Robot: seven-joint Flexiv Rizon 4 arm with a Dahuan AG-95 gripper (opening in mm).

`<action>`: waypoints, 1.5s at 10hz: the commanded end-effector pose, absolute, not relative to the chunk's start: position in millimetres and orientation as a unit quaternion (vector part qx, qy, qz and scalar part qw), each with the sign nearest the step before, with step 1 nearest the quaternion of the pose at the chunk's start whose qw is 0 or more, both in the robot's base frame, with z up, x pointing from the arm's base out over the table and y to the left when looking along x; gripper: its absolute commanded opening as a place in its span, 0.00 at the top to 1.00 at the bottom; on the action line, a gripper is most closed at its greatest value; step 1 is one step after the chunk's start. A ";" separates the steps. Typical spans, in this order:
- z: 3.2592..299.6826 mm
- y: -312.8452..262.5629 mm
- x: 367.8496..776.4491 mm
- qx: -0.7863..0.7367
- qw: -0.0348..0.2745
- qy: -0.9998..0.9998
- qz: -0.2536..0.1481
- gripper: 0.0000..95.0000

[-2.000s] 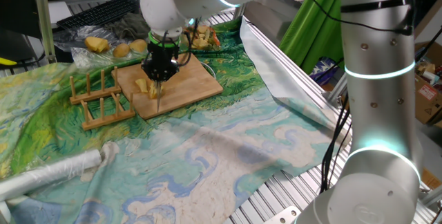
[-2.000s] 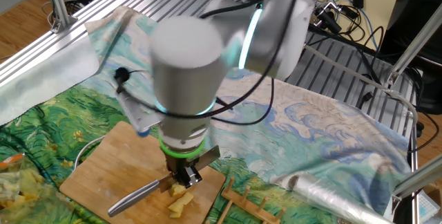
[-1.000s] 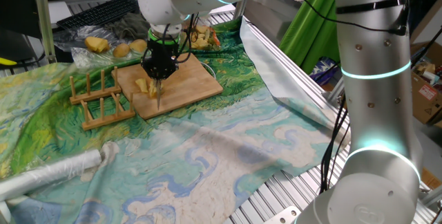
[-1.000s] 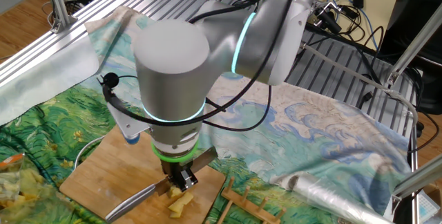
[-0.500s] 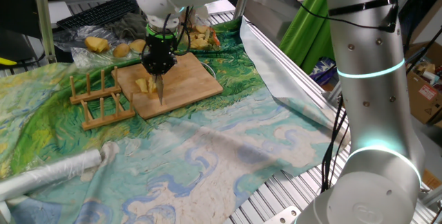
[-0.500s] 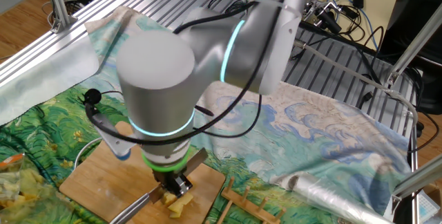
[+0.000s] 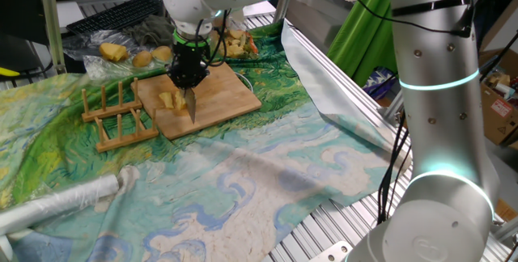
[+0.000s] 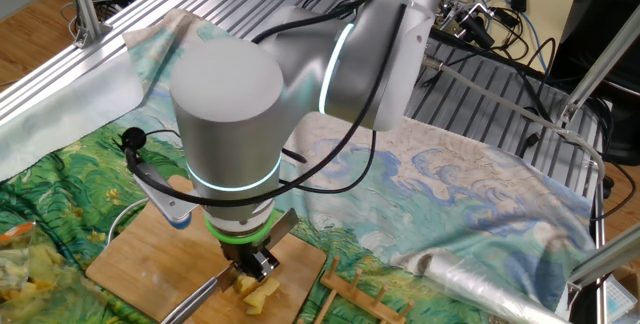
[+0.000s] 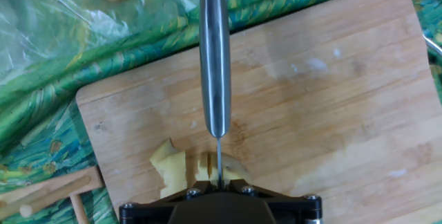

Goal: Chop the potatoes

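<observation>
Arm (image 7: 437,84): large white arm reaching across the table, its wrist standing straight above the pincer; it has swung a little over the last second while the hand shifted slightly
Cloth (image 7: 243,181): green and blue painted cloth spread under and all round the pincer
Wooden board (image 7: 227,96): lies directly beneath the pincer, most of its bare surface stretching away to the side of the blade
Rack (image 7: 113,120): small wooden peg rack just beside the board, on the potato side of the pincer
Knife (image 9: 215,58): steel handle running straight out ahead of the pincer in the hand view; thin blade edge-down under the fingers, meeting the board at the potato
Pincer (image 7: 187,74): pressed together on the knife, pointing straight down over the board
Change: compared with a second ago the knife has turned slightly about the upright line, its tip now swung a touch outward in one fixed view; the hand has not risen but has shifted slightly; my judgement is that the blade is being re-angled or rocked within the same cut, not moved to a fresh one
Potatoes (image 9: 181,169): pale yellow chunks on the board right under the pincer, touching the blade; larger piece to one side of the edge, smaller sliver to the other
Task meaning: some pieces already parted; the bigger chunk probably needs further cuts
</observation>
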State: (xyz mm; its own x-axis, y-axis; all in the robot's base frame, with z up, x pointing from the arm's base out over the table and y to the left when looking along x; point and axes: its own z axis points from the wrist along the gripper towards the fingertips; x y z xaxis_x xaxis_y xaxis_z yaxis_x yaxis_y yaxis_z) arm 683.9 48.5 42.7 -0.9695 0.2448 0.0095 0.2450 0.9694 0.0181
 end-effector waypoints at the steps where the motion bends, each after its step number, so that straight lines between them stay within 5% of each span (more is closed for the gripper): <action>1: 40.9 46.4 680.1 -0.121 0.007 -0.993 -0.010 1.00; 15: 67.2 41.8 666.4 -0.124 0.008 -0.992 -0.003 1.00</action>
State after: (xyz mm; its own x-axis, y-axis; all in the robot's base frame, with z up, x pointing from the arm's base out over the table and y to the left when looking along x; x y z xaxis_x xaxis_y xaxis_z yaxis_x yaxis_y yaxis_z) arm 666.5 41.7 66.6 -0.9697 0.2439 0.0147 0.2440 0.9698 0.0035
